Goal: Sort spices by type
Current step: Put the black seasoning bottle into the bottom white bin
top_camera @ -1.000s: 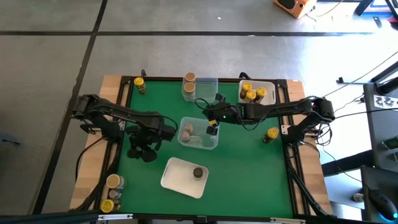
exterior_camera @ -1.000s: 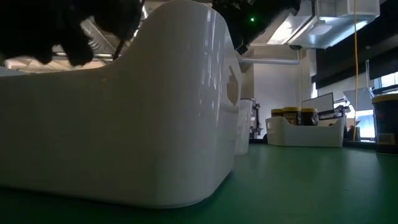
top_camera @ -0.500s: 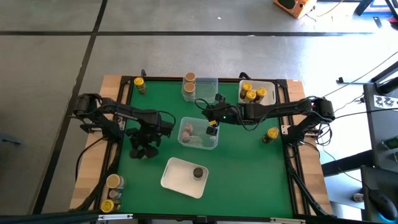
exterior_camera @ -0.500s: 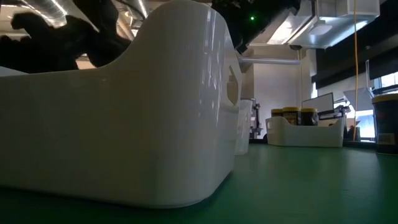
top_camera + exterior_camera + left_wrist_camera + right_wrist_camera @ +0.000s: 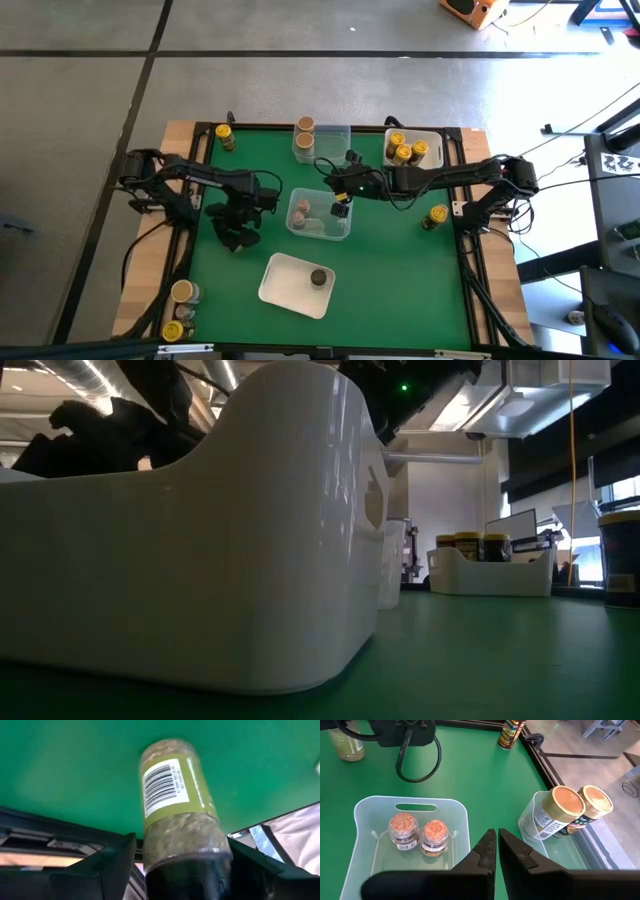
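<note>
The left end effector [image 5: 180, 865] hangs over the green tabletop [image 5: 390, 270] left of the clear tray [image 5: 345, 232], a green-labelled spice jar [image 5: 177, 805] between its spread fingers [image 5: 105, 865]; whether they grip it I cannot tell. The right end effector [image 5: 497, 845] is closed and empty above that tray, which holds two pink-topped jars [image 5: 419, 836].

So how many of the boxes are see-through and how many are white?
Clear trays: 2, the middle one and the far one.
White trays: 2, the far right one and the near one.
Total: 4 trays.
</note>
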Available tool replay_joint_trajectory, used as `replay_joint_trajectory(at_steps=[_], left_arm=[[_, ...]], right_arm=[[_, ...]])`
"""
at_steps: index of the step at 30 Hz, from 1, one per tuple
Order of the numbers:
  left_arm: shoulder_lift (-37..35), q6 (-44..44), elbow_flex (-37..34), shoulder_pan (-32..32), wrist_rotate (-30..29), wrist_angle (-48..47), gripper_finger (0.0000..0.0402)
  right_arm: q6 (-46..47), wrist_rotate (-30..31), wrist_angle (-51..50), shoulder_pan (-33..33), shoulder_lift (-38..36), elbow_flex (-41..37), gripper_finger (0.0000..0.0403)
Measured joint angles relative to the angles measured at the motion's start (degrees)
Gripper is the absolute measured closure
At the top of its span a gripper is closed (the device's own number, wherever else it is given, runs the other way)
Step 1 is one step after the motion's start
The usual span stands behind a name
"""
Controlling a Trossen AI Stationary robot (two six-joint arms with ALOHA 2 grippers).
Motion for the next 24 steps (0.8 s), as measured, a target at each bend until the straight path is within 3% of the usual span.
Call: replay_joint_trajectory(at_steps=[8,15,21,24], left_arm=[[-2.02,2.10,5.21,0.26,-2.04,-5.39,0.0130],[-13.11,-4.22,7.48,-4.59,-16.67,-7.36,0.0129],[-24.34,-14.34,7.54,-13.99,-31.25,-6.24,0.0129],[-28.13,-17.75,7.54,-19.19,-35.61,-2.92,0.0129]], right_arm=[[0.00,-0.02,-0.04,0.00,-0.02,0.02,0.0382],[-0.01,-0.02,-0.16,0.00,-0.02,0.02,0.0382],[-0.02,-0.02,0.00,0.00,-0.02,0.02,0.0382],[-0.02,-0.04,0.04,0.00,-0.02,0.02,0.0382]])
